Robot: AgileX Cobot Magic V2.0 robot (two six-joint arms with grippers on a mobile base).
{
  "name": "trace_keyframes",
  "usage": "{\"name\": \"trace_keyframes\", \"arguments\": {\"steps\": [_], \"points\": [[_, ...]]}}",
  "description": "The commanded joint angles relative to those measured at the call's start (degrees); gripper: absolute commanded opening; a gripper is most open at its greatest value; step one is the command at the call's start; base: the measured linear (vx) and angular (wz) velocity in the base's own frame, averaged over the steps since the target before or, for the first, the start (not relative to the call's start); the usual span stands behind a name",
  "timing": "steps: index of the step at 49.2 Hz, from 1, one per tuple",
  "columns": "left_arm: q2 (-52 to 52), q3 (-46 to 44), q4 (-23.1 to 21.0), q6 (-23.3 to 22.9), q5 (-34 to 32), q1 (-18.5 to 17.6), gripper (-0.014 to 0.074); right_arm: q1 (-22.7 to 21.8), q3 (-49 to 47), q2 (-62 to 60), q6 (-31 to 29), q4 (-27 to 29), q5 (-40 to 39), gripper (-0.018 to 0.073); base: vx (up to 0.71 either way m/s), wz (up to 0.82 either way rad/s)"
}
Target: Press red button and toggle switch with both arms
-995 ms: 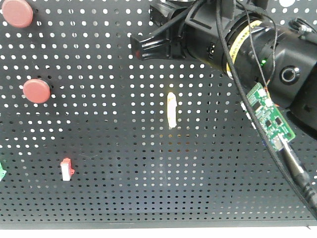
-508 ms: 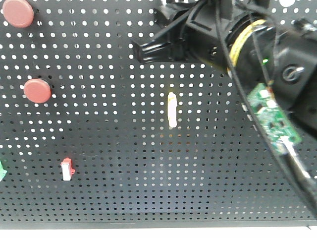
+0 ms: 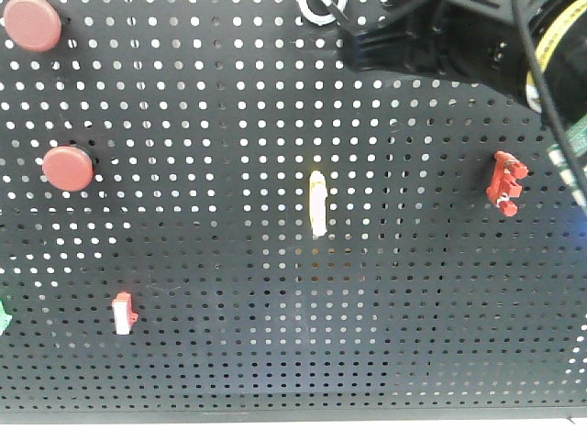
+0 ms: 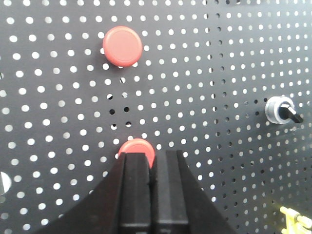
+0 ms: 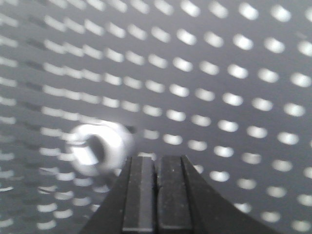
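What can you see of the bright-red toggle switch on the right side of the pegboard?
The toggle switch shows only in the front view. It is a small, blocky piece of bright-red plastic, notched along its right edge like a bracket, with a small white mark on its left side. It sits slightly tilted on the black perforated panel, right of the pale yellow lever and below the black arm. Nothing touches it; the arm is apart from it.

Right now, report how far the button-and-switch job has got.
Done: nothing shows as pressed. In hand: the left gripper, jaws shut, lines up on the lower red button; contact unclear. To do: the toggle switch stands untouched; the right gripper, jaws shut, points beside a silver knob.
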Motion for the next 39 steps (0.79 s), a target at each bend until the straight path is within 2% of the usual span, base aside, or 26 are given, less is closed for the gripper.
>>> {"name": "trace_keyframes", "arguments": {"steps": [1, 13, 17, 39], "points": [[-0.3, -1.8, -0.3, -0.1, -4.9, 0.0, 0.0002, 0.0, 2.1, -4.2, -0.8, -1.0, -3.8, 0.0, 0.0, 0.0], [-0.3, -1.8, -0.3, -0.2, -4.4, 0.0, 0.0002, 0.0, 13.0, -11.6, 0.0, -5.8, -3.9, 0.0, 0.0, 0.0], [-0.3, -1.8, -0.3, -0.2, -4.3, 0.0, 0.0002, 0.0, 13.5, -12.3, 0.0, -7.2, -3.9, 0.0, 0.0, 0.0], [-0.3, -1.8, -0.3, -0.2, -4.3, 0.0, 0.0002, 0.0, 13.5, -12.3, 0.0, -7.2, -4.0, 0.0, 0.0, 0.0]]}}
